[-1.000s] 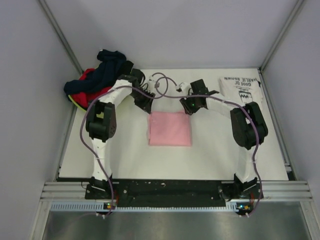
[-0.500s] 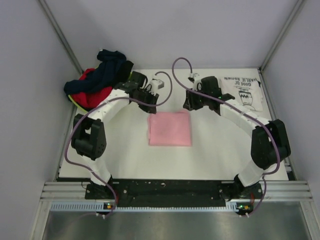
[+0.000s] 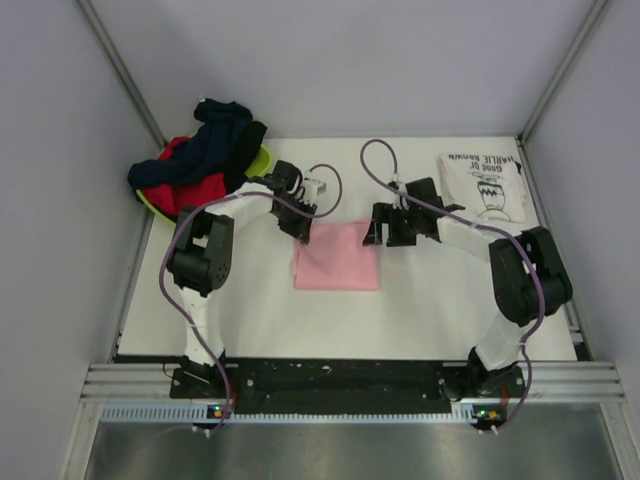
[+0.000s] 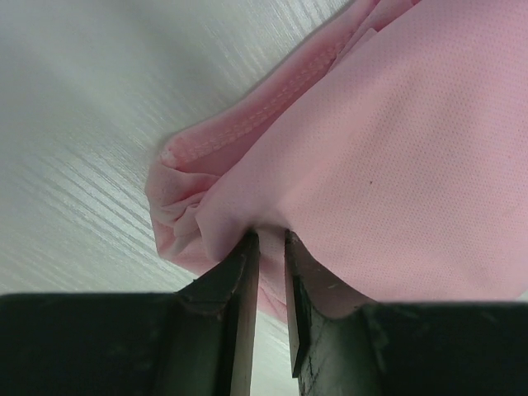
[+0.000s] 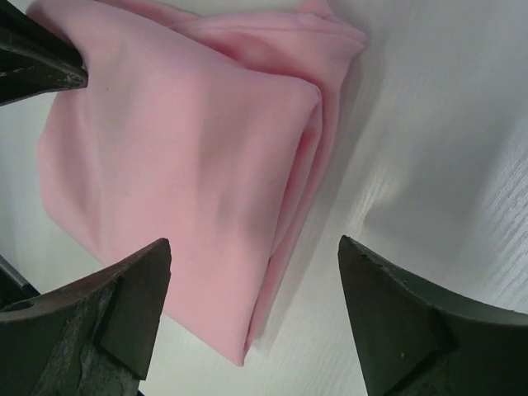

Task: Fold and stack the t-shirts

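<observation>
**A pinch and a gape**

The left tool (image 4: pixel 271 241) pinches the far-left corner of the pink t-shirt (image 3: pixel 338 262) on the worktop (image 3: pixel 250 310). The right tool (image 5: pixel 252 247) stands wide over its far-right corner, gripping nothing. The folded white t-shirt (image 3: pixel 482 185), far right, reads upside-down "Good Ol' …harlie Brown".

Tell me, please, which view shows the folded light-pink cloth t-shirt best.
Top external: nearly the whole folded light-pink cloth t-shirt shows, a rectangle. Left wrist shows a broad stretch and a bunched corner pinched in the left claw; right wrist, most of it at the open right claw.
</observation>
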Robot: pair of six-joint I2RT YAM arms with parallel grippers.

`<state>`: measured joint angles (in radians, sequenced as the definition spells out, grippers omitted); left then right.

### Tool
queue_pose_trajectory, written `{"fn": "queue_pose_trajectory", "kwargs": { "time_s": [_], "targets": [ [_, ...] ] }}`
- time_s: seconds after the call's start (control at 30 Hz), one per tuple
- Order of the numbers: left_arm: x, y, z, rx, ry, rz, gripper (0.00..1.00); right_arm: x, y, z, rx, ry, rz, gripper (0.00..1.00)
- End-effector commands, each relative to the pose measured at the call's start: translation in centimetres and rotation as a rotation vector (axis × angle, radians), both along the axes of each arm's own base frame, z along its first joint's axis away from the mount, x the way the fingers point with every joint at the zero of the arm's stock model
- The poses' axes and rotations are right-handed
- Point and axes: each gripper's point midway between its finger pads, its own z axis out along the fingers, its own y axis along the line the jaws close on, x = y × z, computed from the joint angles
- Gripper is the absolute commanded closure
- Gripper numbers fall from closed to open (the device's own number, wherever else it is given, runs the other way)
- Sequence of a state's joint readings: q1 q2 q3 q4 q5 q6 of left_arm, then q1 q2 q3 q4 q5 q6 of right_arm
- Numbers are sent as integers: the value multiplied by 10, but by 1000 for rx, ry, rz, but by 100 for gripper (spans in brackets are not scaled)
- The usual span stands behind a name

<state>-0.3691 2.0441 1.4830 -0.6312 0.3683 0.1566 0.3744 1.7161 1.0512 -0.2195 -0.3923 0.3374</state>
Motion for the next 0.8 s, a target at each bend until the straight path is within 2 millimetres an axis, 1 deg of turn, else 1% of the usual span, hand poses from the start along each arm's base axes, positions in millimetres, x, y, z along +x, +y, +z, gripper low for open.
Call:
{"fn": "queue_pose_trajectory", "kwargs": {
  "time_s": [0.0,0.1,0.17,0.27,0.33,0.37,0.43,0.47,0.57,0.6,0.7,0.77],
  "targets": [
    [8,7,-8,46,-25,16,76,-9,6,-9,121,92,-16,19],
    [9,8,-10,53,-26,14,76,-14,22,-21,230,189,8,20],
    [9,9,-11,52,-23,14,76,-17,30,-31,287,247,3,21],
    [10,10,-10,48,-28,18,76,-17,36,-37,368,284,-30,22],
    [11,11,-10,54,-32,16,76,-16,40,-37,412,289,-25,24],
    [11,12,-10,57,-33,16,76,-17,42,-38,433,306,-29,27],
    [12,13,-7,58,-39,16,76,-13,42,-36,461,308,-48,38],
    [13,14,-6,61,-44,18,76,-10,40,-34,475,298,-59,48],
    [19,20,-3,59,-55,31,76,-5,31,-30,489,280,-83,70],
    [21,20,-3,57,-55,37,76,-4,29,-29,485,280,-84,75],
    [29,21,7,61,-82,41,75,1,29,-22,459,259,-47,100],
    [31,16,20,33,-105,17,68,6,26,-17,435,242,-32,100]
  ]
}}
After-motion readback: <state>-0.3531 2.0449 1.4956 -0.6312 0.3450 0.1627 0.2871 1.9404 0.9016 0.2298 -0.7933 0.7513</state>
